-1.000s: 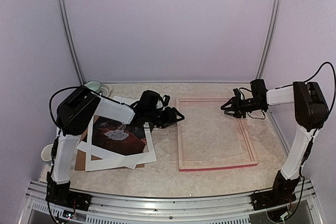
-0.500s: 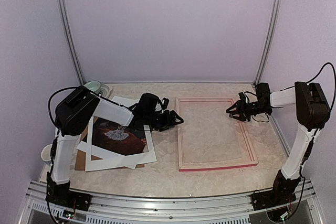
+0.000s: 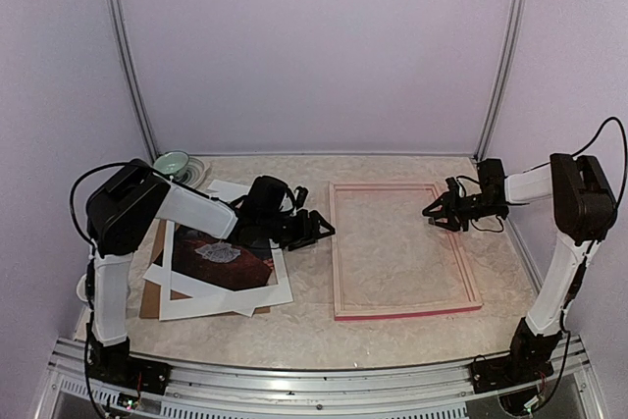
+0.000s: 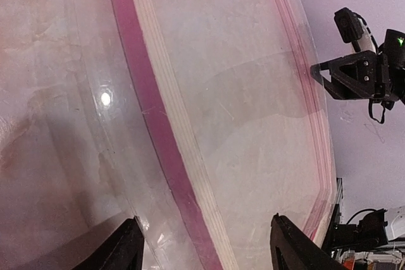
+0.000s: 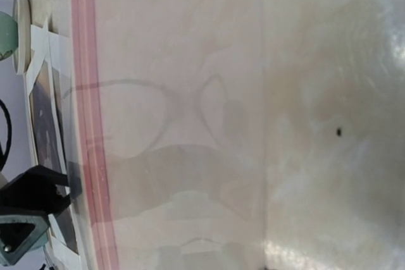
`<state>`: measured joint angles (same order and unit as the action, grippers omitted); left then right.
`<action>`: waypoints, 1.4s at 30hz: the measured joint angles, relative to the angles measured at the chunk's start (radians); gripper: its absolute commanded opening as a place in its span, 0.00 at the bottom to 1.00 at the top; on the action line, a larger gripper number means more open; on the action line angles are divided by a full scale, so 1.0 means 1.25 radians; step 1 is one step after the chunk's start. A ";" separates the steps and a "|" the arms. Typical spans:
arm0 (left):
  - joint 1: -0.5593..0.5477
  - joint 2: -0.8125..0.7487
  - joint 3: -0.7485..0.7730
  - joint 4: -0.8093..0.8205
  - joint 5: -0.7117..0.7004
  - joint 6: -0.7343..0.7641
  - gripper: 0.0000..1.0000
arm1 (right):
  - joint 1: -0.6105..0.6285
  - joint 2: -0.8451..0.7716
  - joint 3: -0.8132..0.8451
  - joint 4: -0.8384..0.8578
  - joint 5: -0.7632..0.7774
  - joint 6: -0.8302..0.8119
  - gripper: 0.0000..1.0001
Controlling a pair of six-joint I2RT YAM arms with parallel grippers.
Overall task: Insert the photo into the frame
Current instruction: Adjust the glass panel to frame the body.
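Note:
The frame (image 3: 402, 312) lies flat on the table right of centre, pale wood face up with pink edges. The dark photo (image 3: 221, 254) lies at the left under overlapping white mat pieces. My left gripper (image 3: 319, 228) hovers low between the photo pile and the frame's left rail, open and empty. In the left wrist view its fingertips (image 4: 130, 248) stand wide apart, with the pink rail (image 4: 155, 134) ahead between them. My right gripper (image 3: 437, 211) sits over the frame's right rail near the far corner. Its fingers look apart, with nothing seen between them. They are out of the right wrist view, which shows the pink rail (image 5: 88, 124).
A white mat (image 3: 226, 296) and a brown backing board (image 3: 149, 303) lie around the photo. A green bowl on a saucer (image 3: 175, 162) stands at the back left. Lilac walls with metal posts close in the table on three sides.
The left gripper has opened a little wider and drawn slightly left and nearer. The right gripper has moved right and nearer, still by the frame's right rail.

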<state>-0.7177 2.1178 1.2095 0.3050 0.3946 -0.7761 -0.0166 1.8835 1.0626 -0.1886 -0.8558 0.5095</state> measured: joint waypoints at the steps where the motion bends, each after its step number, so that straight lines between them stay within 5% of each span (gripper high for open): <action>1: 0.000 -0.002 0.000 0.003 0.004 0.000 0.66 | 0.000 0.000 0.000 0.000 0.000 0.000 0.38; 42: -0.047 0.029 0.078 -0.001 0.106 0.047 0.63 | -0.078 -0.040 -0.038 -0.037 0.040 -0.034 0.42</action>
<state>-0.7769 2.1540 1.3071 0.3042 0.5266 -0.7170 -0.1143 1.8339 1.0149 -0.2348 -0.8062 0.4667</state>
